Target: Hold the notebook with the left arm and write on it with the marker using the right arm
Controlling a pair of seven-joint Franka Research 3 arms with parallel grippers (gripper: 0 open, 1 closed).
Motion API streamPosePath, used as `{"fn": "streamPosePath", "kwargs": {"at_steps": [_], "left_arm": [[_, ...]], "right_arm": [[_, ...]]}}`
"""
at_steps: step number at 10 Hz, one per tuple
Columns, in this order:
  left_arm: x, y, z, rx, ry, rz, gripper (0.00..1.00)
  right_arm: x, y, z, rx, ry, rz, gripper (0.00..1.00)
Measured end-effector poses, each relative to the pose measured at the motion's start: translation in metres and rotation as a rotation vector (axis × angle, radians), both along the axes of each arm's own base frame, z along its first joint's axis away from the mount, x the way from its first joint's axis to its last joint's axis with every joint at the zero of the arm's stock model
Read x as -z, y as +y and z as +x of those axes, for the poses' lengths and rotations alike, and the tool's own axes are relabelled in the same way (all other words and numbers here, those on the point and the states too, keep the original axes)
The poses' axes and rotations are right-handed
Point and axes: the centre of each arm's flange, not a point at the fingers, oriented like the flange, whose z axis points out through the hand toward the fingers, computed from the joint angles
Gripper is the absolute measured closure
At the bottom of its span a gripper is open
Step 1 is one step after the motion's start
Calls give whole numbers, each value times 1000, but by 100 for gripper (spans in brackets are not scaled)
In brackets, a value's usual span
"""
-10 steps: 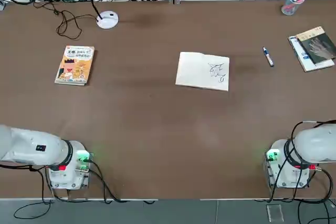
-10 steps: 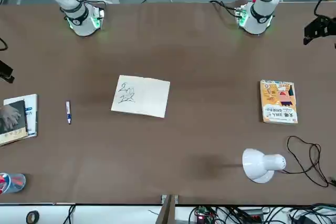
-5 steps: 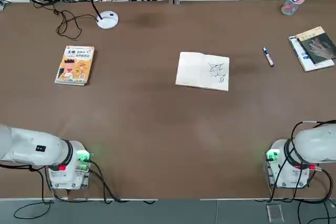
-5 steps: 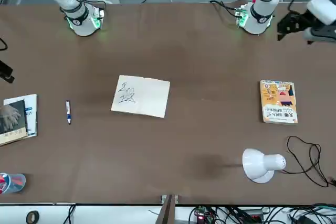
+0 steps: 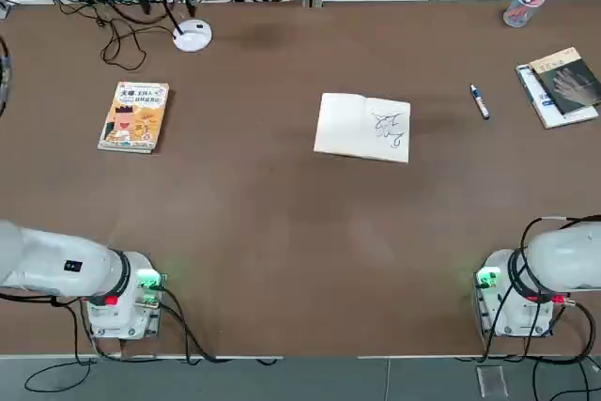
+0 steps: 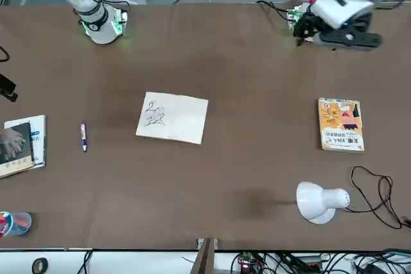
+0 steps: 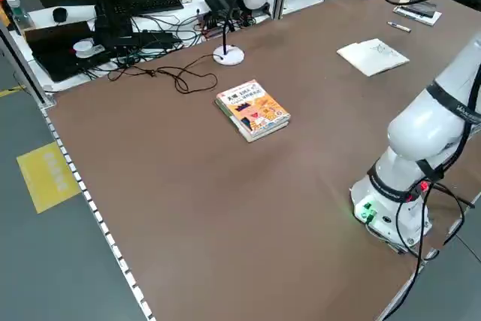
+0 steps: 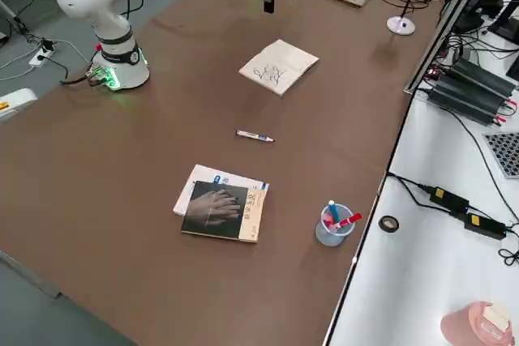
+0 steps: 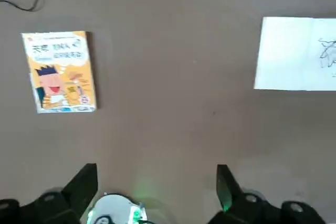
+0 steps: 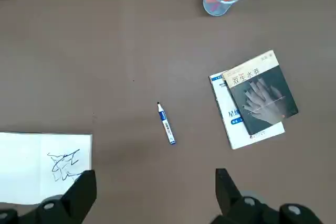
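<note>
The left gripper (image 9: 156,192) hangs high near its own base, fingers apart and empty — the reaching step. The notebook (image 9: 296,53) lies flat well ahead, untouched; the marker (image 10: 166,123) rests off the right gripper (image 10: 155,195), also spread. Next, the left gripper likely must descend onto the page.

1. Bare counter (image 5: 282,232) stretches between both arm bases and the notebook (image 5: 362,127), with nothing lying on it.
2. The marker (image 5: 480,101) lies alone, well apart from the notebook and near the stacked books (image 5: 562,86).
3. The pen cup (image 5: 518,8), lamp (image 5: 192,35) and yellow book (image 5: 134,116) stand out toward the edges.
</note>
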Motion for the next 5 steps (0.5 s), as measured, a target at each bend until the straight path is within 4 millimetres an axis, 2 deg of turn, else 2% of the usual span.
{"fn": "streamPosePath", "kwargs": {"at_steps": [5], "left_arm": [[36,-60,1,-27,15,-20,0]], "right_arm": [[-1,0,1,0,-8,0,0]]}}
